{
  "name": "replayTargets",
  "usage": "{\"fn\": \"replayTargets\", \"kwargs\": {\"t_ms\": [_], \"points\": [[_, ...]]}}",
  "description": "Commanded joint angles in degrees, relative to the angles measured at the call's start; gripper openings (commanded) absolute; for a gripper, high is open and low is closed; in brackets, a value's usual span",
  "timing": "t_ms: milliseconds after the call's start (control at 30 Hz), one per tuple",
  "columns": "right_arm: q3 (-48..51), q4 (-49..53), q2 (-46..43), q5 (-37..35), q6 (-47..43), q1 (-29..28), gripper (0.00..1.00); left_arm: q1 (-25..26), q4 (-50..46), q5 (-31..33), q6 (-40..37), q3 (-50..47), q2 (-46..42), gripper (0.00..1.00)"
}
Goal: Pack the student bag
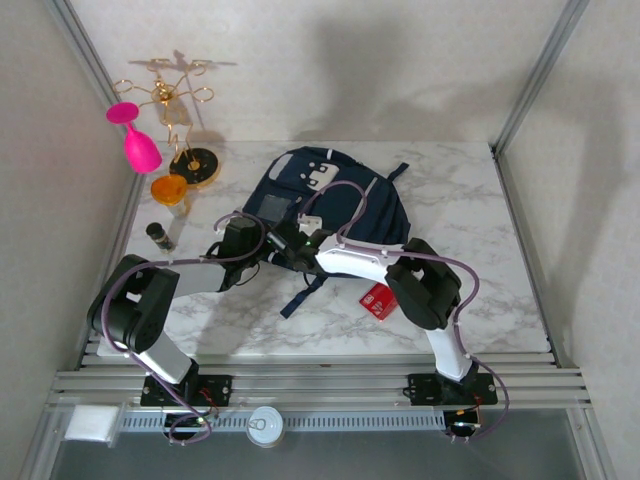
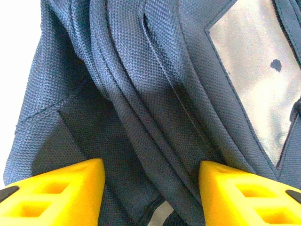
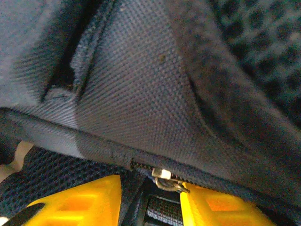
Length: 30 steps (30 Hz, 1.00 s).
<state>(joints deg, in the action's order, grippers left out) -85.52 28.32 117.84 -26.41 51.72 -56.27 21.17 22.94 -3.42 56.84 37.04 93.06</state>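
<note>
The bag [image 1: 330, 205] is woven in navy blue with pale grey trim and a grey patch [image 2: 263, 80] spotted black. The table [image 1: 470, 200] is veined white and grey. Gripper fingers [image 2: 56, 195] are coloured yellow.
</note>
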Motion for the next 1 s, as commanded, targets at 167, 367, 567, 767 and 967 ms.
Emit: {"fn": "replayTargets", "kwargs": {"t_ms": [167, 367, 567, 767, 967], "points": [[-1.3, -0.4, 1.67, -3.61, -0.37, 3.58, 0.32, 0.01, -0.99, 1.8, 1.07, -1.04, 0.66, 0.55], [5.0, -16.83, -1.31, 4.47, -15.33, 3.52, 0.3, 0.01, -1.4, 1.52, 0.64, -0.35, 1.79, 0.55], [10.64, -25.4, -4.08, 6.51, -21.49, 3.8, 0.18, 0.07, -0.79, 0.84, 0.79, -0.13, 2.72, 0.56], [11.72, -26.4, -6.0, 5.8, -23.08, 4.27, 0.08, 0.09, -1.73, 1.38, 0.82, 0.32, 2.79, 0.56], [10.56, -16.89, -7.89, 1.57, -19.09, 3.88, 0.0, -0.1, -2.92, 3.79, -0.08, 2.47, 4.1, 0.55]]}}
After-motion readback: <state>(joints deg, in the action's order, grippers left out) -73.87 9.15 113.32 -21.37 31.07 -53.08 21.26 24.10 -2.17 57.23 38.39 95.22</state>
